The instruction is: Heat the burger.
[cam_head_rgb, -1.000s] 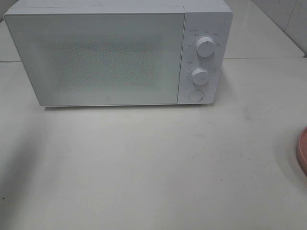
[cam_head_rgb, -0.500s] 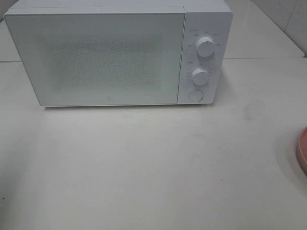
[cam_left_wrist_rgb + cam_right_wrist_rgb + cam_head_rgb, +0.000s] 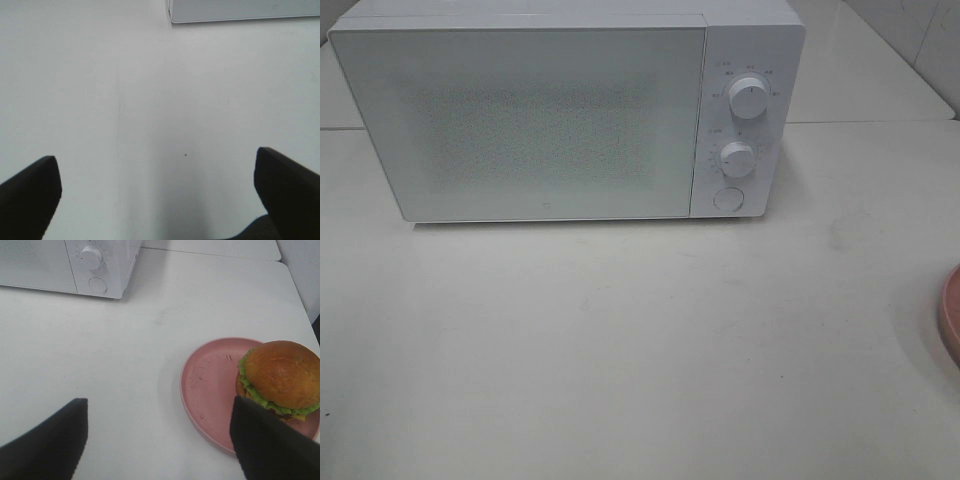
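Observation:
The burger [image 3: 280,377], with a glossy brown bun and green lettuce frill, sits on a pink plate [image 3: 210,385] in the right wrist view; only the plate's rim [image 3: 951,315] shows at the right edge of the exterior high view. My right gripper [image 3: 157,440] is open above the table, with the burger beyond one of its fingers [image 3: 270,445]. My left gripper [image 3: 157,192] is open over bare table, nothing between its fingers. The white microwave [image 3: 560,110] stands at the back with its door shut. Neither arm shows in the exterior high view.
The microwave has two knobs [image 3: 748,98] and a round button [image 3: 726,198] on its right panel. A corner of the microwave [image 3: 240,10] shows in the left wrist view. The white table [image 3: 620,340] stretches in front of the microwave.

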Robot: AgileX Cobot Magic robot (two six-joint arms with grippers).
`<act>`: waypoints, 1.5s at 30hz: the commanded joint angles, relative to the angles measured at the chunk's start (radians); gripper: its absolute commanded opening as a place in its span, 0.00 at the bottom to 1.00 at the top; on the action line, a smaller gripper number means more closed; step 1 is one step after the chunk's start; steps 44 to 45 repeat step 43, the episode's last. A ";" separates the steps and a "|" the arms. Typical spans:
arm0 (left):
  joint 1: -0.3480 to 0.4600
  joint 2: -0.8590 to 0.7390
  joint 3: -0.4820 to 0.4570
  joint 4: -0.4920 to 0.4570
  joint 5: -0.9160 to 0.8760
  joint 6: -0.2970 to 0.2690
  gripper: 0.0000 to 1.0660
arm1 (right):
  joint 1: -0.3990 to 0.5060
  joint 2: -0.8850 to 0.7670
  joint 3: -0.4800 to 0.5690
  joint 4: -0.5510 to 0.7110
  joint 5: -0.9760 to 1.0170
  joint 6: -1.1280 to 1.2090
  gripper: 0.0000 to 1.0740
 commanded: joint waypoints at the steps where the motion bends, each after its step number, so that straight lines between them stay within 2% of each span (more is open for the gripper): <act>1: 0.004 -0.033 0.000 -0.016 0.048 0.002 0.95 | -0.007 -0.026 0.003 -0.005 -0.007 -0.015 0.70; 9: -0.004 -0.134 0.025 -0.001 0.089 -0.002 0.95 | -0.007 -0.026 0.003 -0.005 -0.007 -0.015 0.70; 14: -0.004 -0.265 0.025 -0.047 0.088 -0.006 0.95 | -0.007 -0.026 0.003 -0.005 -0.007 -0.015 0.70; 20: 0.010 -0.323 0.025 -0.053 0.087 -0.005 0.95 | -0.007 -0.026 0.003 -0.005 -0.007 -0.015 0.70; 25: 0.016 -0.443 0.025 -0.054 0.087 -0.005 0.95 | -0.007 -0.026 0.003 -0.005 -0.007 -0.015 0.70; 28: 0.047 -0.435 0.026 -0.067 0.087 -0.006 0.95 | -0.007 -0.025 0.003 -0.005 -0.007 -0.015 0.70; 45: 0.049 -0.436 0.026 -0.069 0.087 -0.006 0.95 | -0.007 -0.017 0.003 -0.005 -0.007 -0.015 0.70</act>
